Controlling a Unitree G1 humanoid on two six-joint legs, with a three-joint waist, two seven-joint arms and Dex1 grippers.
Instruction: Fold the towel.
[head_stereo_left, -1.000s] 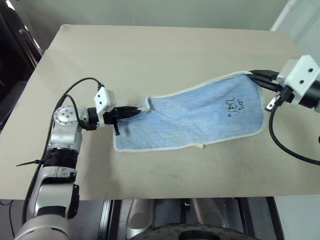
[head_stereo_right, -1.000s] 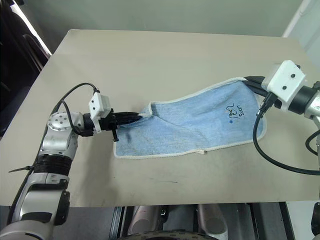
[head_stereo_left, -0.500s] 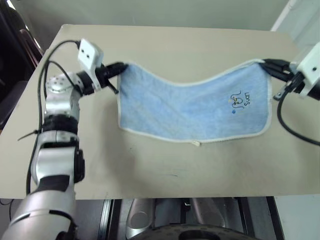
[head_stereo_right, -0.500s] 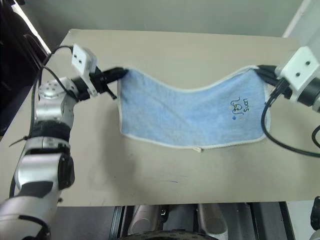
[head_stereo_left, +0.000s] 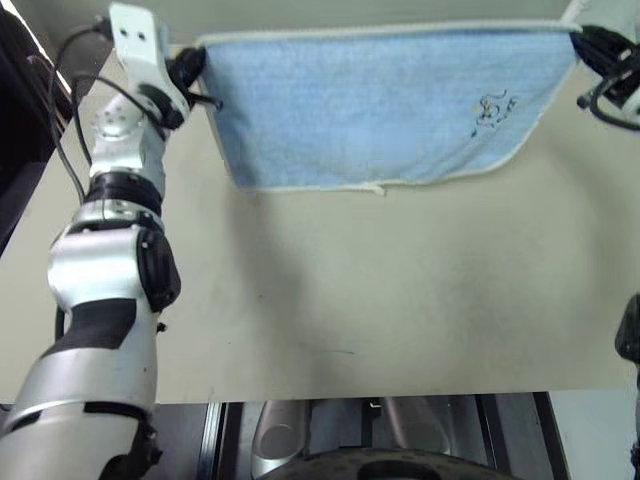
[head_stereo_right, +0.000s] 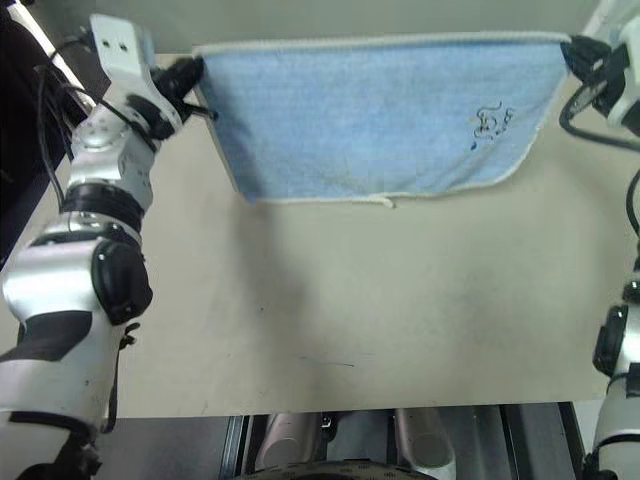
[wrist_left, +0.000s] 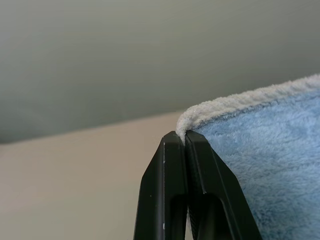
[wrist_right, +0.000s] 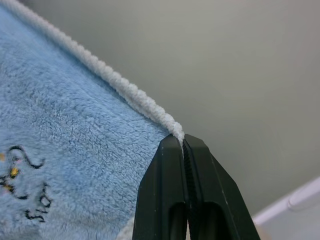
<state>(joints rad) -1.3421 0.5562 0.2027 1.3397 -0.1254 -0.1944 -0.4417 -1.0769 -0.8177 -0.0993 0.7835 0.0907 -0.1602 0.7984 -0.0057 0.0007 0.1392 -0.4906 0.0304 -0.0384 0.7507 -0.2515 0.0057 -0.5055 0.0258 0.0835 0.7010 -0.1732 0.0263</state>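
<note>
A: Where is the towel (head_stereo_left: 380, 105) right now?

B: Stretched out flat between the two arms, hanging above the far part of the counter (head_stereo_left: 400, 290). Its whitish top hem runs almost straight from one top corner to the other, and the small dark embroidered mark (head_stereo_left: 492, 108) sits near the right side. The bottom edge hangs free; I cannot tell if it brushes the counter.

A: And the hands?

B: The left hand (wrist_left: 186, 142) is pinched tight on the top left corner, hem squeezed between its black fingers. The right hand (wrist_right: 182, 144) is clamped just as firmly on the top right corner.

A: So which step is this?

B: I'd judge it the spreading step: the cloth is held taut and square, with no fold made yet.

A: What does the next move call for?

B: Probably lowering both corners together, keeping them level, so the held edge is laid evenly onto the opposite hem without the cloth bunching.
</note>
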